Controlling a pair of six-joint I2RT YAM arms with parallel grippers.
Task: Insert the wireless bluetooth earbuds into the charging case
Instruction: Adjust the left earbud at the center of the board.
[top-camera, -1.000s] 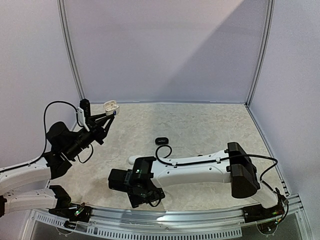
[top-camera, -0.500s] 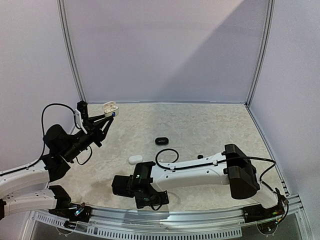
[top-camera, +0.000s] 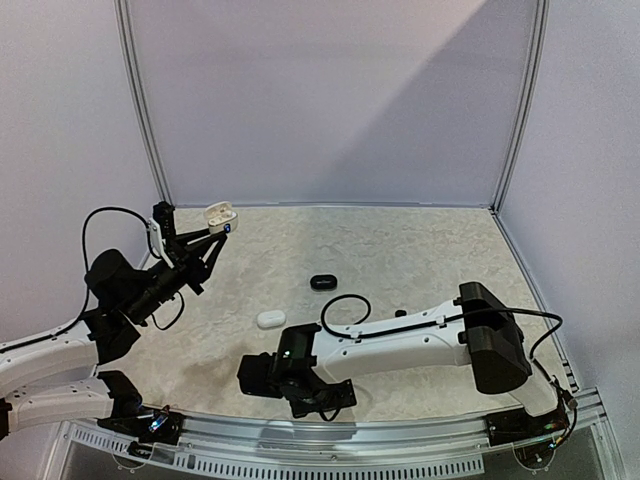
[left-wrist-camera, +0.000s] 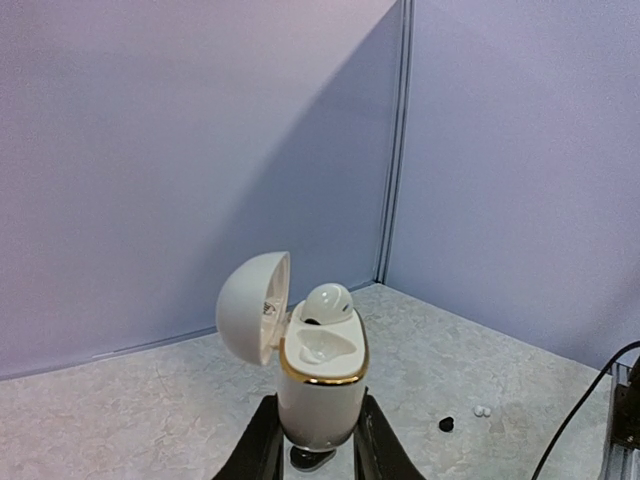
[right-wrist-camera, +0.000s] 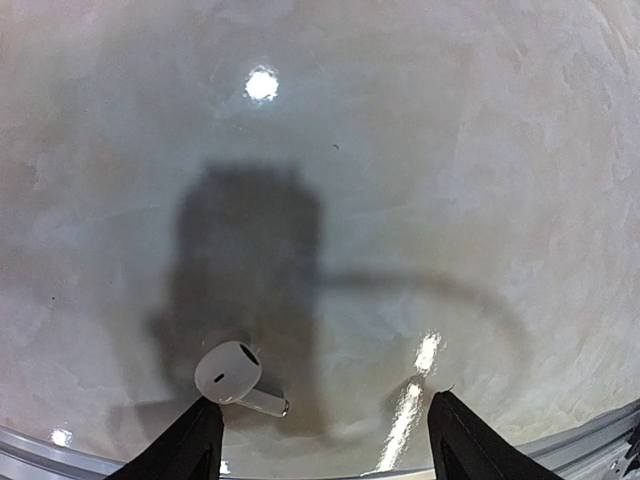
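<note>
Your left gripper (left-wrist-camera: 312, 455) pinches the charging case (left-wrist-camera: 320, 395): seated earbud (left-wrist-camera: 327, 300) in, one socket (left-wrist-camera: 318, 350) empty. Your spread right gripper (right-wrist-camera: 322, 402) overhangs the loose earbud (right-wrist-camera: 230, 374)

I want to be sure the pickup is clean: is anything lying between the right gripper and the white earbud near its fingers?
Nothing visible does. The white earbud lies on bare table just ahead of the open right gripper, close by one finger rather than centred in the gap.
</note>
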